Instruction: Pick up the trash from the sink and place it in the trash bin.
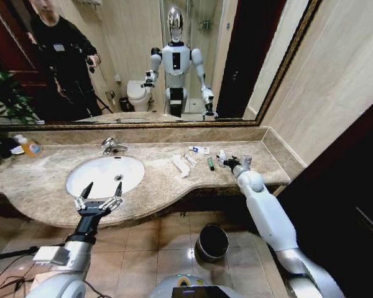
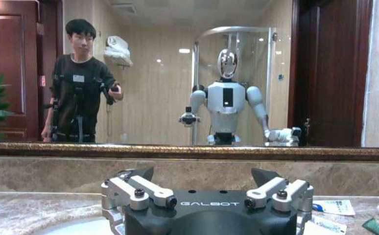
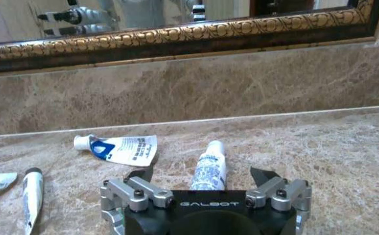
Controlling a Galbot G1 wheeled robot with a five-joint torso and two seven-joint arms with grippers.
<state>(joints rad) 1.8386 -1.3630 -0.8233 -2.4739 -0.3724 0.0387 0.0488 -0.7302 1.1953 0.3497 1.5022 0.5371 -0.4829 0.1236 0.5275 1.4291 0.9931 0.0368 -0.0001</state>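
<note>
- Counter [image 1: 43,186] of beige-brown marble carries everything, and the sink [image 1: 105,175] set into it serves as the landmark; the basin itself looks bare, so the trash lies on the stone to the sink's right, not in it.
- Trash bin [image 1: 212,242], black with a shiny rim, stands on the floor below the counter, right of the sink, likely within reach of a short carry.
- Left gripper [image 1: 99,194] hovers at the sink's front rim, fingers spread, idle.
- Right gripper [image 1: 231,162] is far right of the sink, jaws spread either side of a small white bottle [image 3: 208,169], seemingly lined up to grasp it.
- Blue-printed packet [image 3: 119,148] and white tube [image 3: 33,188] lie between that bottle and the sink.
</note>
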